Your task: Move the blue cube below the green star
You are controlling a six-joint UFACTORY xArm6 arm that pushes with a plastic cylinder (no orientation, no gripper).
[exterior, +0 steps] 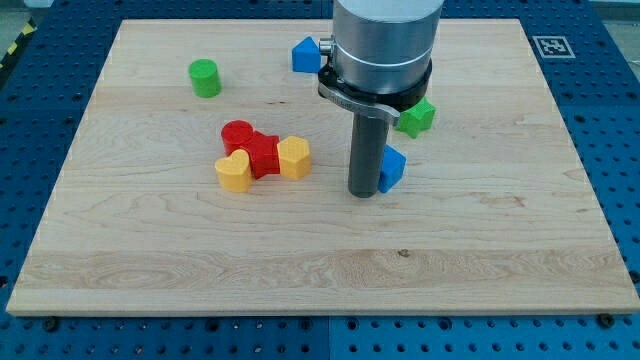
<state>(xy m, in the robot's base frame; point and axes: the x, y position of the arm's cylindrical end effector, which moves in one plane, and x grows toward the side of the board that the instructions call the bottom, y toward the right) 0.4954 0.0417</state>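
Observation:
The blue cube [392,167] sits right of the board's middle, partly hidden by my rod. The green star [416,116] lies just above and to the right of it, partly hidden under the arm's body. My tip [362,192] rests on the board, touching the blue cube's left side. The cube is a short gap below the star.
A blue block [305,54] lies near the view's top, left of the arm. A green cylinder [204,77] is at the upper left. A cluster of red blocks [250,146], a yellow heart [232,171] and a yellow hexagon [294,157] sits left of my tip. The wooden board [320,270] lies on a blue perforated table.

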